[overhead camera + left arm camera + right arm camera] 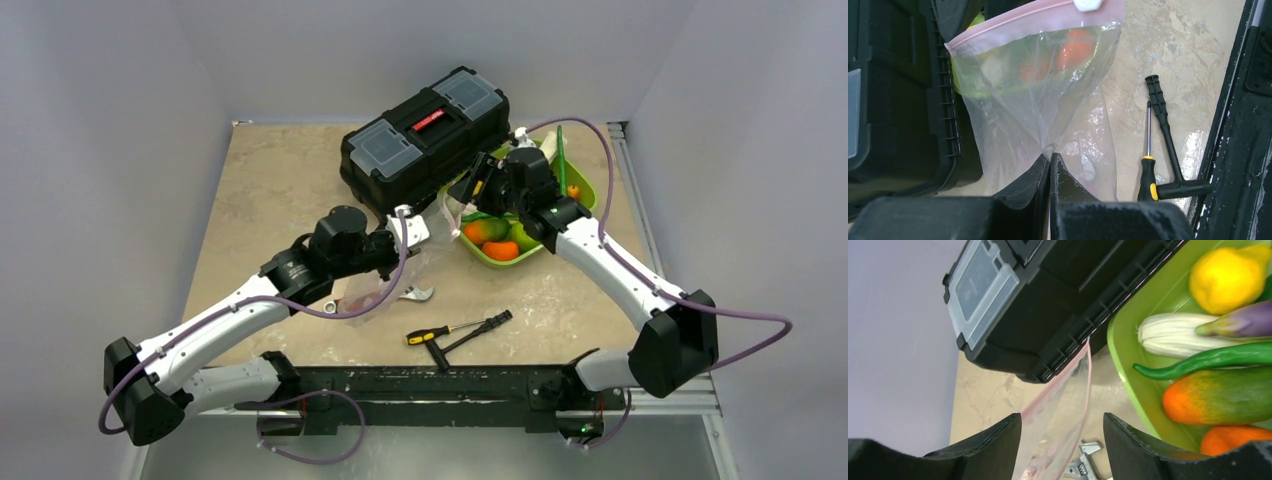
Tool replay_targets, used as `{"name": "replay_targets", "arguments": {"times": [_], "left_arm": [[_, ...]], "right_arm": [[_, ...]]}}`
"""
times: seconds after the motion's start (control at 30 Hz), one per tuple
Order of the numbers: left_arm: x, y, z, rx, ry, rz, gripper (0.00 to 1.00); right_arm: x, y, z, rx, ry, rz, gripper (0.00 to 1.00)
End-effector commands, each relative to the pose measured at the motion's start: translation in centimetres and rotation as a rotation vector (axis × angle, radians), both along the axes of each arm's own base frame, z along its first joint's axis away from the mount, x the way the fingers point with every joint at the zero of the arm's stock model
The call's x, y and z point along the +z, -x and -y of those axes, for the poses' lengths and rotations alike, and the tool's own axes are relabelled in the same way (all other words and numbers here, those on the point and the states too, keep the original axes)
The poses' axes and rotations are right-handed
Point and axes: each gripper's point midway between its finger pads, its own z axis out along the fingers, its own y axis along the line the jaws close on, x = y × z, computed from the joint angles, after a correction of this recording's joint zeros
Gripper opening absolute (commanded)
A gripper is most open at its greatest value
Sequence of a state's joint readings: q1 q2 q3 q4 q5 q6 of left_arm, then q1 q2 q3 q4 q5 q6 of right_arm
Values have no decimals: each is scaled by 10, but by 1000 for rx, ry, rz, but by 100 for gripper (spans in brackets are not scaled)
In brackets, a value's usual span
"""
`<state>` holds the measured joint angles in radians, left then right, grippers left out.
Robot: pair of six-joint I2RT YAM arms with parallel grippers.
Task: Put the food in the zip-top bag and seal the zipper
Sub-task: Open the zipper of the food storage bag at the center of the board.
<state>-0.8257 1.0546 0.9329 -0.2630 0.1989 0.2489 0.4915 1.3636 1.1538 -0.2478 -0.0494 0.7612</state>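
Observation:
The clear zip-top bag (1033, 100) hangs upright between the toolbox and the tray, its pink zipper (1038, 20) along the top. My left gripper (1050, 159) is shut on the bag's lower plastic. My right gripper (1063, 425) is open, and its two fingers straddle the bag's mouth (1058, 410) and its pink zipper (1087, 370). The food lies in the lime-green tray (1128, 370): a yellow fruit (1228, 277), a purple piece (1243, 322), a slim green pod (1213, 357) and an orange-green fruit (1223, 395). From above, the left gripper (412, 232) and right gripper (468, 195) meet at the bag (435, 245).
A black toolbox (425, 135) stands right behind the bag and beside the tray (590, 190). A wrench (415, 293) lies under the bag. A yellow-handled screwdriver (450, 330) and a black T-handle tool (1168, 145) lie near the front rail.

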Motion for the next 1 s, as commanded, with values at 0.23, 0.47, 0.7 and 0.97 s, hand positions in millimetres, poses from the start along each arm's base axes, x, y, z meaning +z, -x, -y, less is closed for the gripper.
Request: {"name": "replay_targets", "arguments": {"times": [0.23, 0.47, 0.7, 0.97], "left_arm": [[15, 0, 7, -29, 14, 35, 0], [27, 1, 1, 18, 13, -14, 32], [76, 18, -24, 29, 137, 109, 86], [152, 18, -108, 346, 457, 407, 92]], "right_arm": [[-10, 13, -40, 120, -152, -35, 42], [-5, 24, -60, 241, -177, 18, 0], [20, 32, -81, 350, -183, 156, 0], [56, 8, -93, 328, -167, 315, 0]]}}
